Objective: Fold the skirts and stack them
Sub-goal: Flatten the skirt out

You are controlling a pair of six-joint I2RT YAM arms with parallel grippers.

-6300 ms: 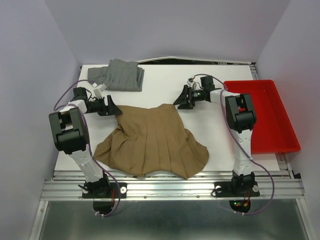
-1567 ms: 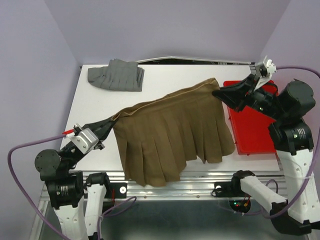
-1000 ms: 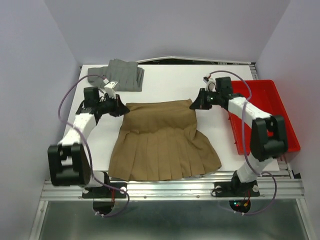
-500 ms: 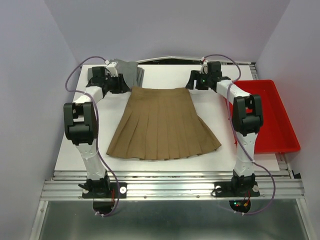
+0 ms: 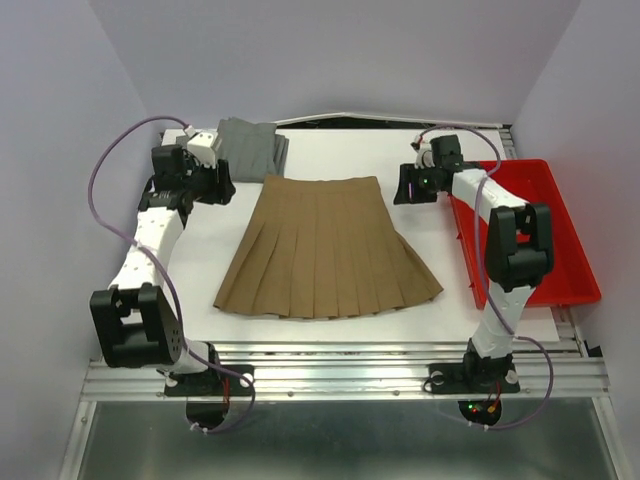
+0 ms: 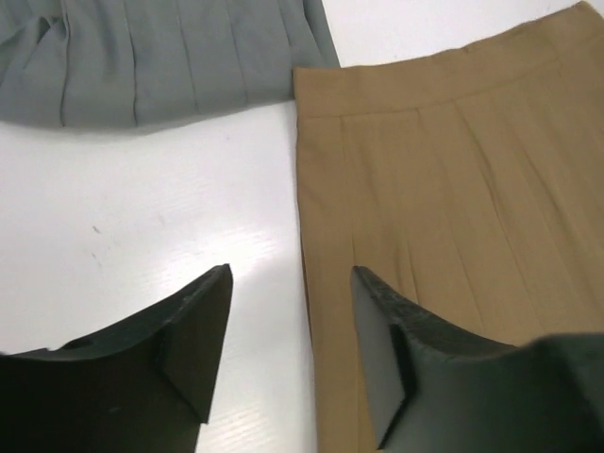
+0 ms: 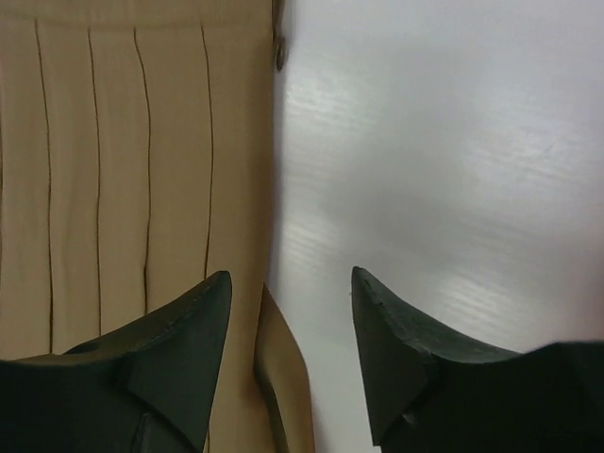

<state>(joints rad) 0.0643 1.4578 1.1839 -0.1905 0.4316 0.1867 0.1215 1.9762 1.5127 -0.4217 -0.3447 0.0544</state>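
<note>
A tan pleated skirt (image 5: pixel 325 250) lies spread flat on the white table (image 5: pixel 330 155), waistband at the far side. A folded grey skirt (image 5: pixel 245 148) lies at the far left corner. My left gripper (image 5: pixel 222 186) is open and empty, just left of the waistband's left corner; in the left wrist view it (image 6: pixel 291 283) straddles the tan skirt's (image 6: pixel 453 217) left edge, with the grey skirt (image 6: pixel 160 57) beyond. My right gripper (image 5: pixel 402 186) is open and empty, just right of the waistband; in its wrist view it (image 7: pixel 291 283) straddles the skirt's (image 7: pixel 123 170) right edge.
A red tray (image 5: pixel 530 230) stands along the table's right side, close to the right arm. Purple walls enclose the table at the back and sides. A metal rail (image 5: pixel 340 375) runs along the near edge.
Both grippers have let go of the waistband corners and moved away, the left one mostly upward and the right one to the right. The tan skirt stays flat.
</note>
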